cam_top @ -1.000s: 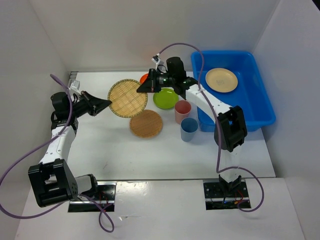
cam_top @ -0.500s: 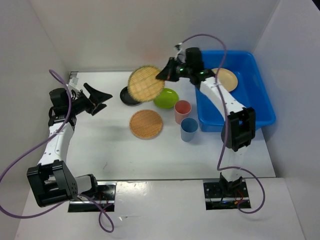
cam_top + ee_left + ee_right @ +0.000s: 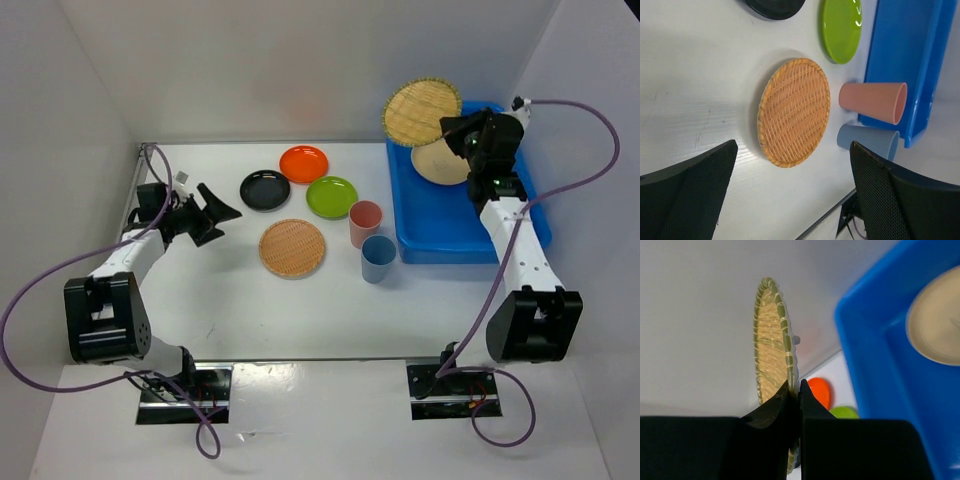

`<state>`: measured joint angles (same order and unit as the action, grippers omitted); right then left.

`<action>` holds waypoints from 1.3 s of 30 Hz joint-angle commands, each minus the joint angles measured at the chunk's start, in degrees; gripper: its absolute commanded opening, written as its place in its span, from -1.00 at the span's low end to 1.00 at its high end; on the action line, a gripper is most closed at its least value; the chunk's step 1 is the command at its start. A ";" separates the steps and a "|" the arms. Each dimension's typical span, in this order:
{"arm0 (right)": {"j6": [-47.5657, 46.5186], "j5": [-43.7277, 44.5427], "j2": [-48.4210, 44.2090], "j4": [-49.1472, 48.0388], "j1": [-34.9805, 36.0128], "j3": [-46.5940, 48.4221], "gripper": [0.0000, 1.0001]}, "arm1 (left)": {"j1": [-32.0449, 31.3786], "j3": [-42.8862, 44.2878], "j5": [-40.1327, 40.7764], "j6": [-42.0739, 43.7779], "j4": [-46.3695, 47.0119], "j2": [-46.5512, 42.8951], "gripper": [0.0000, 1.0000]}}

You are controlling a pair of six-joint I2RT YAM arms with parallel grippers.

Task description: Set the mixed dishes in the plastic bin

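Observation:
My right gripper (image 3: pixel 448 128) (image 3: pixel 795 390) is shut on the rim of a pale woven bamboo tray (image 3: pixel 421 111) (image 3: pixel 771 350), held up roughly level over the far left corner of the blue plastic bin (image 3: pixel 470 225) (image 3: pixel 875 365). A tan plate (image 3: pixel 440 165) (image 3: pixel 937 315) lies in the bin. On the table are a second woven tray (image 3: pixel 292 247) (image 3: pixel 795 111), a black plate (image 3: pixel 264 189), an orange plate (image 3: pixel 304 162), a lime plate (image 3: pixel 331 196) (image 3: pixel 841 27), a pink cup (image 3: pixel 365 222) (image 3: pixel 873 101) and a blue cup (image 3: pixel 378 257) (image 3: pixel 867 141). My left gripper (image 3: pixel 222 222) (image 3: pixel 790 195) is open at the table's left, holding nothing.
White walls close in the table on the left, back and right. The two cups stand close against the bin's left wall. The table's near edge runs just in front of the arm bases.
The right gripper carried the pale woven tray from the table's middle up and right to above the bin. The left gripper opened and moved down.

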<state>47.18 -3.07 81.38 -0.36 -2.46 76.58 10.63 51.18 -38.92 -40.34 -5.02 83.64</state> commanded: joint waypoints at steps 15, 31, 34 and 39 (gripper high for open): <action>16.54 22.14 17.39 -10.63 -6.68 -5.83 -1.00 | -9.22 2.70 7.98 3.95 0.09 1.88 0.98; 16.54 19.33 37.09 -13.43 -7.21 7.45 -1.00 | -12.48 3.23 7.72 4.48 0.09 5.22 0.98; 16.02 19.33 39.02 -13.36 -7.74 10.25 -1.00 | -13.00 3.23 7.72 4.48 0.09 5.22 0.98; 14.88 19.33 43.14 -9.22 -7.74 15.35 -1.00 | -13.53 3.23 8.77 4.48 0.09 6.97 0.98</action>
<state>62.92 15.18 123.22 -7.33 -9.78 87.42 -2.33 52.40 -30.33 -37.50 -5.91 89.41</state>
